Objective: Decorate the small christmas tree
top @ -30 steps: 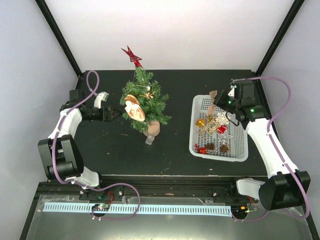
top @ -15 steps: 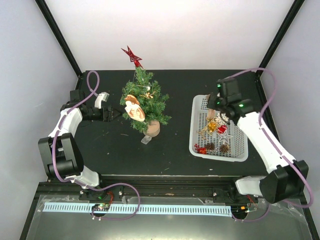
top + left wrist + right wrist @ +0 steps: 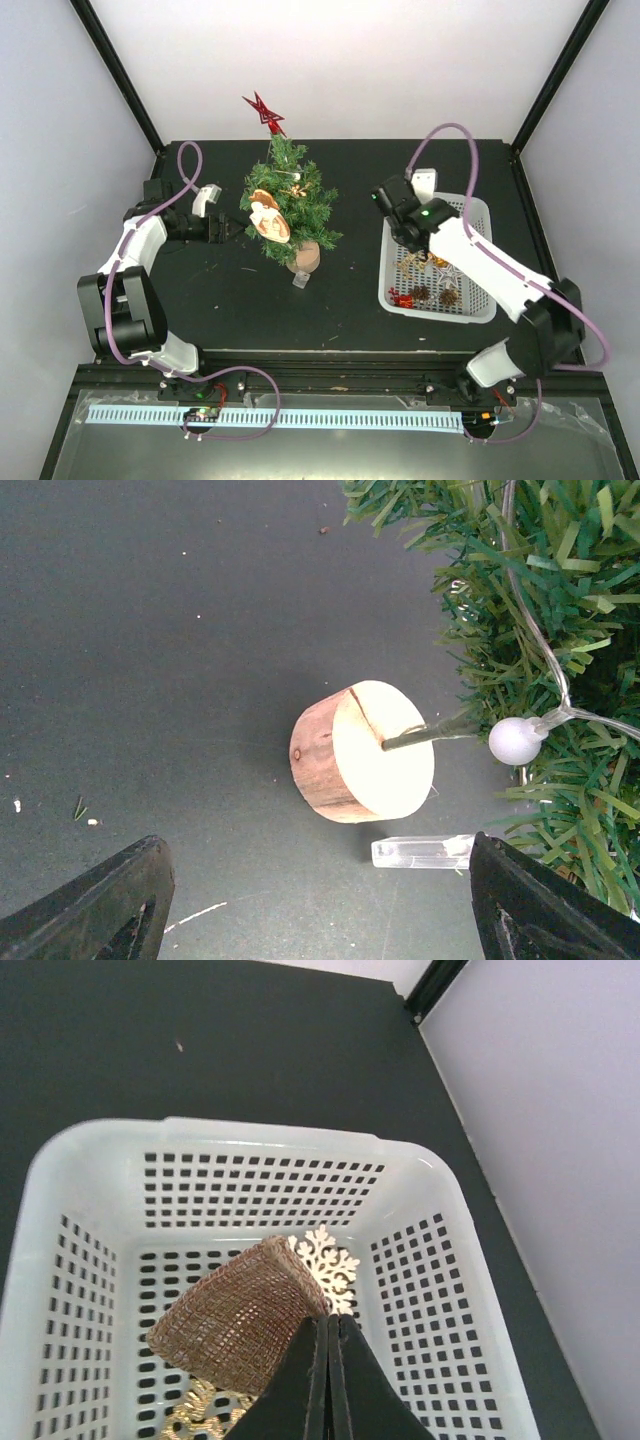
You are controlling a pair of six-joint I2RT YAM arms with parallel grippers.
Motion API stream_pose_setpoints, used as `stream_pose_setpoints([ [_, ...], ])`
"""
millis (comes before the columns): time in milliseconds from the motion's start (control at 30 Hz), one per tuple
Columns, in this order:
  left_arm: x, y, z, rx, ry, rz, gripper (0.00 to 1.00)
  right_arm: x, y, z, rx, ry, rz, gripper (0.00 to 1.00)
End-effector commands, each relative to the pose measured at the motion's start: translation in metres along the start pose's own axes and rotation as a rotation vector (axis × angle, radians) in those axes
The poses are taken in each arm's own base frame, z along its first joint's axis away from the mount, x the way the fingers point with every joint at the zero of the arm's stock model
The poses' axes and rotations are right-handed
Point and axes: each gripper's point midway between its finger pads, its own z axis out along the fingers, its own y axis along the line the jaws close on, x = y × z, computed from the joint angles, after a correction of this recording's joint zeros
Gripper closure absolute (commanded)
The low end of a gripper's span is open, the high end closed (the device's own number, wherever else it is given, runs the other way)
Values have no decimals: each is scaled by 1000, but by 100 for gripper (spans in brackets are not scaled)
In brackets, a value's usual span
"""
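Observation:
The small christmas tree stands left of centre on its wooden stump. It wears a red star on top and a round wooden ornament. My left gripper hovers just left of the tree. In the left wrist view it is open, with the stump ahead between its fingers. My right arm reaches over the white basket. The right gripper is shut on a brown burlap ribbon, held above the basket's inside.
A clear plastic piece lies by the stump, and a white bead on a wire hangs from the branches. The basket holds a gold snowflake and several other small ornaments.
My right gripper has turned over the basket's far left part, still holding the burlap ribbon. The left arm has stayed where it was.

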Motion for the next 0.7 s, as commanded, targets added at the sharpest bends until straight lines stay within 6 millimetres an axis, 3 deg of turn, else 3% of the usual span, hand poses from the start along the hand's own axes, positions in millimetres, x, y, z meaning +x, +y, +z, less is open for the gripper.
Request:
stream_pose_setpoints([
  [0, -5, -4, 2, 21, -9, 37, 18, 1, 0, -1, 167, -43, -116, 99],
  [100, -4, -6, 1, 20, -9, 43, 18, -1, 4, -8, 204, -84, -151, 99],
  [200, -3, -5, 2, 22, -6, 41, 18, 1, -7, 1, 293, -84, -189, 99],
  [333, -3, -5, 4, 29, -2, 38, 18, -7, 13, -18, 258, -125, -194, 99],
  [400, -3, -6, 4, 31, -1, 39, 18, -15, 0, -23, 328, -159, -181, 99],
  [467, -4, -7, 3, 31, -6, 46, 18, -14, -21, -15, 381, -120, -161, 99],
  [533, -3, -7, 3, 32, -5, 45, 18, -11, -29, -10, 381, -107, -135, 99],
  [600, -4, -8, 3, 36, -6, 47, 18, -8, -27, -8, 364, -102, -142, 99],
  [667, -3, -8, 4, 39, -6, 45, 18, -5, -11, -14, 326, -101, -153, 99],
])
